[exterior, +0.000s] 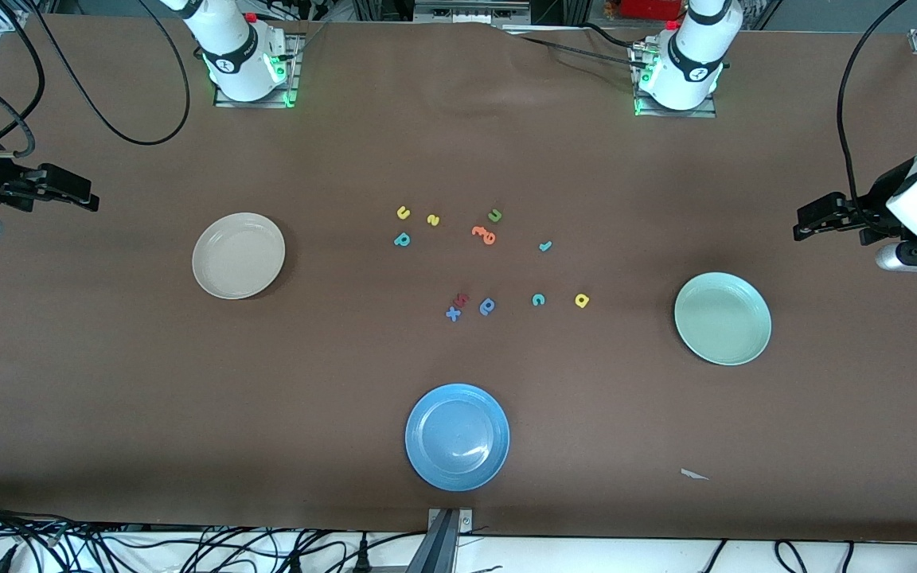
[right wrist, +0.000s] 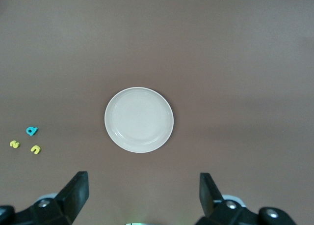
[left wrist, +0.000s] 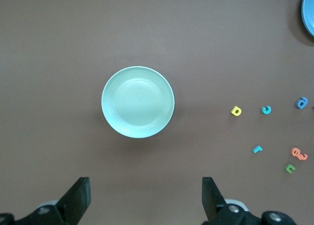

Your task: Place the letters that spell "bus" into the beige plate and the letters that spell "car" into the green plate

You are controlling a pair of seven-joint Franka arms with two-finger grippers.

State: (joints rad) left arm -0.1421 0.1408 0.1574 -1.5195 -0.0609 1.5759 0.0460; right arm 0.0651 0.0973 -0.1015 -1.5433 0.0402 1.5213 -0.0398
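Waiting grippers (exterior: pixel 68 193) (exterior: pixel 813 220), arms partly cropped

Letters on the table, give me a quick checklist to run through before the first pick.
1. Beige plate empty: ok.
2. Green plate empty: ok.
3. Bus letters lie apart from one another: teal b, yellow u, yellow s: ok.
4. Car letters lie apart: teal c, yellow a, teal r: ok.
5. Left tool open, holding nothing, above the green plate: ok.
6. Right tool open, holding nothing, above the beige plate: ok.
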